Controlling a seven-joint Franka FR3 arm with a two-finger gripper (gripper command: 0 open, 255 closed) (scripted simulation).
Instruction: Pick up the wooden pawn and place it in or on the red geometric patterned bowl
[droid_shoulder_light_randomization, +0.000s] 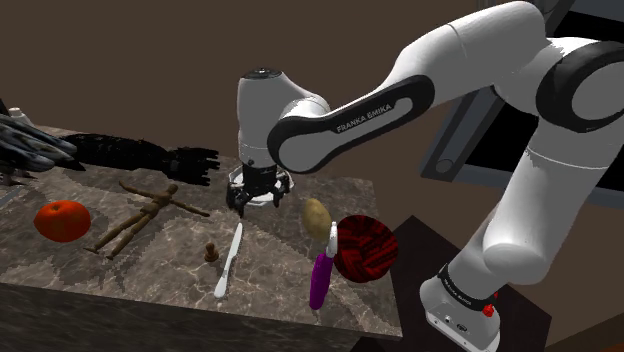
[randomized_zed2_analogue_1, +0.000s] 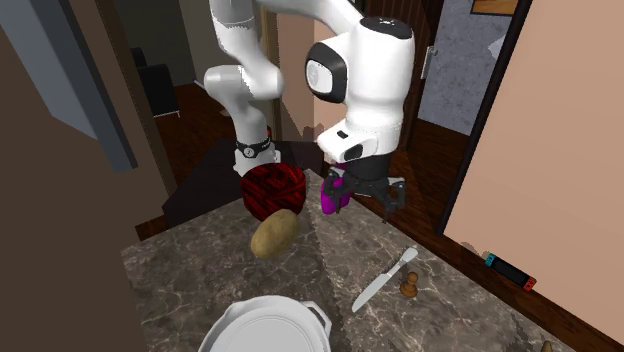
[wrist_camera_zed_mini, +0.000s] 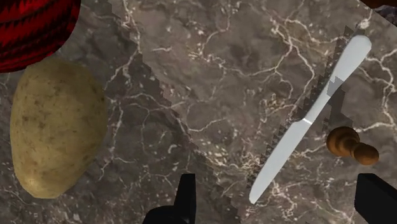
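Claw: gripper (droid_shoulder_light_randomization: 258, 200) hangs above the marble counter (droid_shoulder_light_randomization: 150, 270) with fingers wide apart and nothing between them touching either one.
Pawn, place: brown pawn (droid_shoulder_light_randomization: 211, 252) sits on the counter just beside the knife (droid_shoulder_light_randomization: 228, 262), well apart from the bowl (droid_shoulder_light_randomization: 365, 248).
Pawn, axis: in the shoulder view it stands upright, long axis vertical, with the round head on top.
Wrist view adds: pawn (wrist_camera_zed_mini: 350, 145) seen from above, near the right finger (wrist_camera_zed_mini: 376, 197); the knife (wrist_camera_zed_mini: 312, 118) tip lies between the fingers.
Shoulder view adds: jointed wooden figure (droid_shoulder_light_randomization: 145, 215) lying flat, a red-orange round fruit (droid_shoulder_light_randomization: 62, 220) and a purple-handled tool (droid_shoulder_light_randomization: 322, 275).
Second exterior view adds: white round dish (randomized_zed2_analogue_1: 268, 328) at the counter's near edge.
Textures: bowl (wrist_camera_zed_mini: 32, 28) dark red with ribbed black lines; potato (wrist_camera_zed_mini: 57, 127) tan, speckled and oval, touching the bowl's rim; knife smooth and pale grey.
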